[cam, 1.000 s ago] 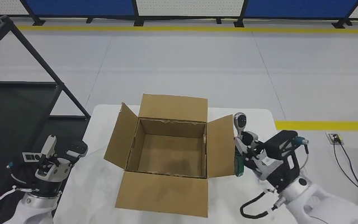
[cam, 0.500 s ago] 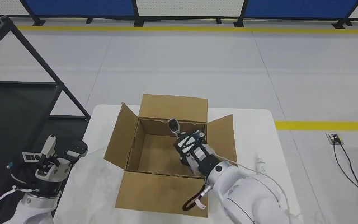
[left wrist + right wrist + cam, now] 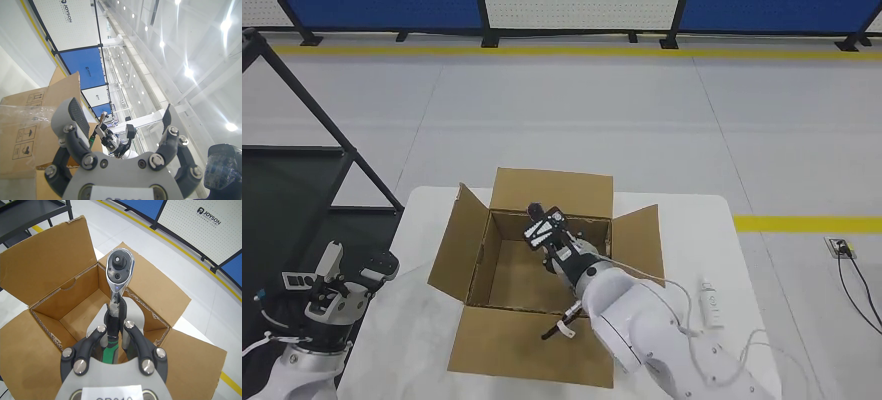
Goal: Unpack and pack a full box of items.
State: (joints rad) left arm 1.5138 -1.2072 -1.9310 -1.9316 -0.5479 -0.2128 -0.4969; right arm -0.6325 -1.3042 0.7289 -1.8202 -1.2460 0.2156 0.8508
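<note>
Over the open box (image 3: 56,262) we clamp the ratchet (image 3: 120,266) by its handle in the right pincer (image 3: 114,313), prob. to lower it inside. Our left pincer (image 3: 122,109) gapes, idle.

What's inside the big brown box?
Bare cardboard floor shows inside the open brown cardboard box. The right gripper, shut on a green-handled silver ratchet wrench, hangs over it; its arm hides the floor beneath.

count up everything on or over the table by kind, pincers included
cardboard box: 1
ratchet wrench: 1
white item, too small to name: 1
pincers: 2 (left pincer open, right pincer shut on the wrench)
total: 5
</note>
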